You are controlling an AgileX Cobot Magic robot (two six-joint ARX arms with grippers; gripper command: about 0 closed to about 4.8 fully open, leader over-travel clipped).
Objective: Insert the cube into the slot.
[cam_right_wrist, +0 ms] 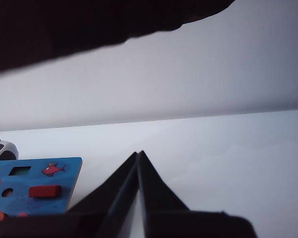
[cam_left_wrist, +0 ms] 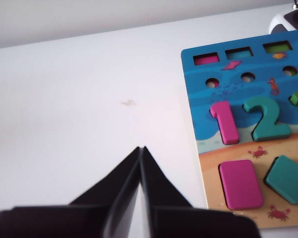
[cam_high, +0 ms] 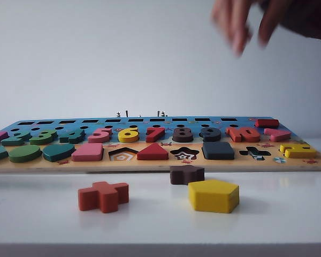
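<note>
1. The white table (cam_high: 37, 214) in front of the puzzle board (cam_high: 160, 163) has open room at both ends.
2. Its middle is taken by three loose blocks: red cross (cam_high: 103, 196), brown star (cam_high: 186, 174) and yellow pentagon (cam_high: 213, 195).
3. The cube (cam_high: 218, 150) lies in the board's front row, so that square seems filled.
4. A blurred human hand (cam_high: 241, 21) hangs above the board's right part.
5. The left gripper (cam_left_wrist: 140, 151) and right gripper (cam_right_wrist: 139, 154), jaws pressed together, point over bare table beside the board's ends.

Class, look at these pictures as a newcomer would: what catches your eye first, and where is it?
A blurred hand hangs at the exterior view's top right. On the white table before the puzzle board lie a yellow pentagon, red cross and brown star. The left gripper and right gripper are shut, empty.
</note>
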